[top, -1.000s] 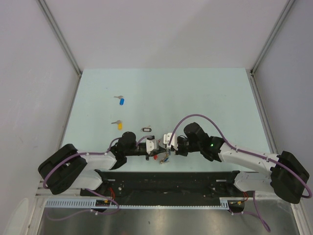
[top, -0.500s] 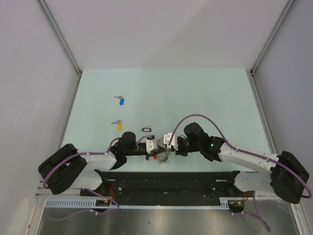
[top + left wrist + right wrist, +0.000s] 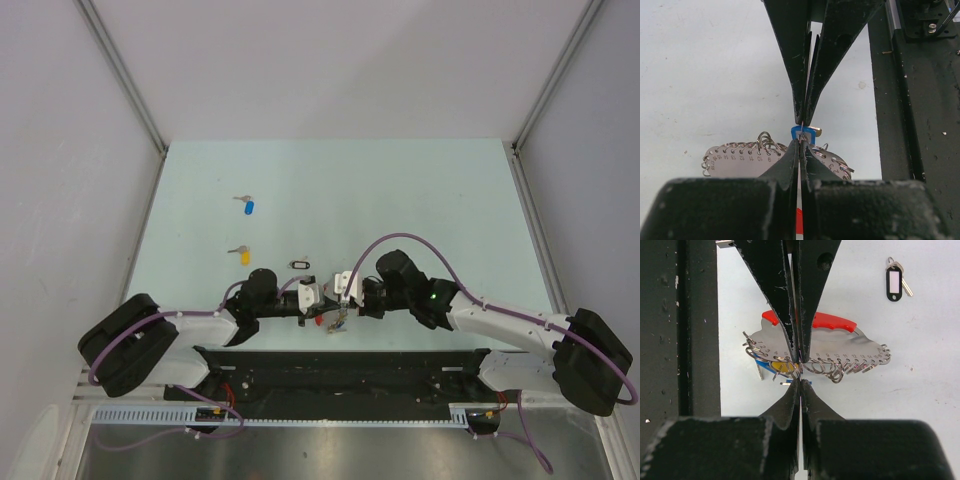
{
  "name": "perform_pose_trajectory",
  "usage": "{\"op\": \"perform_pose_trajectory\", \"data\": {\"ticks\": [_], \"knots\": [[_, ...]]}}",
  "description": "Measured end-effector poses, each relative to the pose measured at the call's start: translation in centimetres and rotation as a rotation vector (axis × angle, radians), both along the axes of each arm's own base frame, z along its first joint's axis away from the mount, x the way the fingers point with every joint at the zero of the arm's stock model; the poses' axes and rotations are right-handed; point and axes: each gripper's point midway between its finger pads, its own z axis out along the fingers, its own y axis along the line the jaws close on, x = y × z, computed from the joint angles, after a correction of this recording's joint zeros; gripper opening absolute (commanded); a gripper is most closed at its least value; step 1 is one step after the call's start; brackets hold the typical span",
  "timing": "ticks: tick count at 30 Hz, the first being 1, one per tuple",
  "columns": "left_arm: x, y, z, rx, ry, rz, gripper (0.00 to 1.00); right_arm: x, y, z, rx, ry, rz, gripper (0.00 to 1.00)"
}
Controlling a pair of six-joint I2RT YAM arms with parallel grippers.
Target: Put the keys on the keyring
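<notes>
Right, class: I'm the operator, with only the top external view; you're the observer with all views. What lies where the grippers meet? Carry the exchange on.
Observer: The right wrist view shows the keyring, a flat silver plate with a red arc, its numbered edge hung with split rings.
Operator: Anything else there?
Observer: A yellow key head and a blue key head sit at that ringed edge; threaded or not, I cannot tell.
Operator: And the jaws?
Observer: The left gripper and the right gripper are both shut, tip to tip at that edge.
</notes>
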Motion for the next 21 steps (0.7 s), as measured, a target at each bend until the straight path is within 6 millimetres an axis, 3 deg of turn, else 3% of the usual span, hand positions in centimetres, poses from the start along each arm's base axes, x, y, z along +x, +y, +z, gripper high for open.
{"op": "perform_pose_trajectory", "data": {"ticks": [21], "knots": [[0.02, -0.02, -0.15, 0.004, 0.004, 0.000, 0.00, 0.10, -0.04, 0.39, 0.008, -0.011, -0.005, 0.00]]}}
